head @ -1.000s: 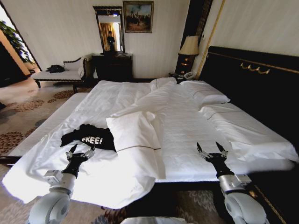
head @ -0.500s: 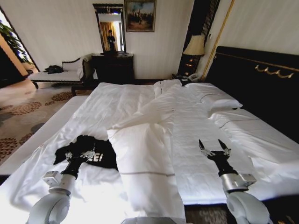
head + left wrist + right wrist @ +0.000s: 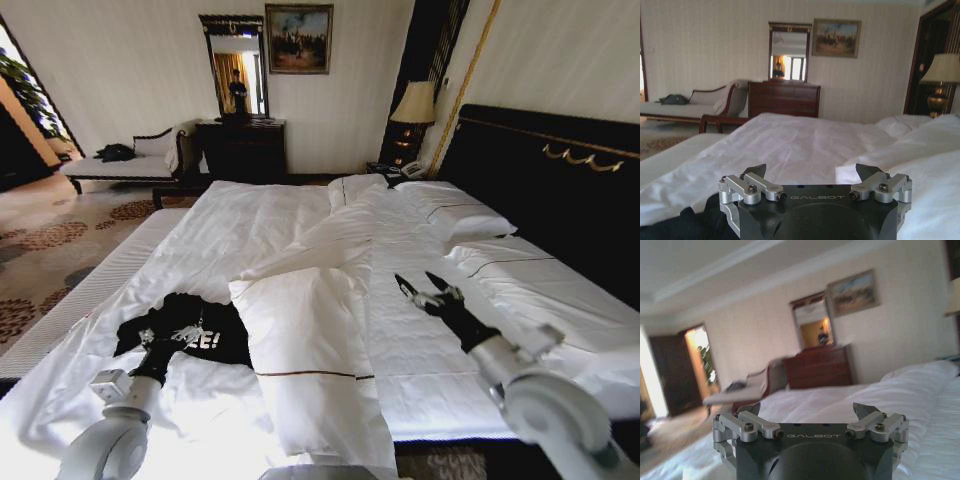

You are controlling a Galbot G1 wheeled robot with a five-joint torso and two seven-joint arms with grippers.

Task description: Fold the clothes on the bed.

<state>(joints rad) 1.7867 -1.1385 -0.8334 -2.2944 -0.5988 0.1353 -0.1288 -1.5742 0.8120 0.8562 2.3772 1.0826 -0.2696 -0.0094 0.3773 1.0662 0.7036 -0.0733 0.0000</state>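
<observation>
- Black T-shirt point(image 3: 185, 330) lies crumpled on the bed point(image 3: 300, 230), on the robot's left side near the foot edge, just left of a folded-back band of white duvet point(image 3: 310, 350).
- Shirt is not flat: bunched into a rough dark mound, edges rumpled, sleeves not distinguishable. White lettering shows partly, only "E!" legible; the rest is covered by the gripper or by folds.
- Left gripper point(image 3: 173, 336) sits low over the near edge of the shirt, at or touching the fabric; contact cannot be confirmed. Jaws stand wide apart, nothing between them. The left wrist view shows the left gripper point(image 3: 812, 175) with dark cloth at its lower corner beside the jaw mount.
- Right gripper point(image 3: 425, 290) is held above the white sheet on the robot's right half of the bed, well apart from the shirt, arm reaching forward and angled inward. Jaws spread wide, empty; the right wrist view confirms the same for the right gripper point(image 3: 810, 412).
- Bed surface: white sheets with wrinkles, two pillows point(image 3: 455, 215) on the right side by the dark headboard point(image 3: 560, 200).
</observation>
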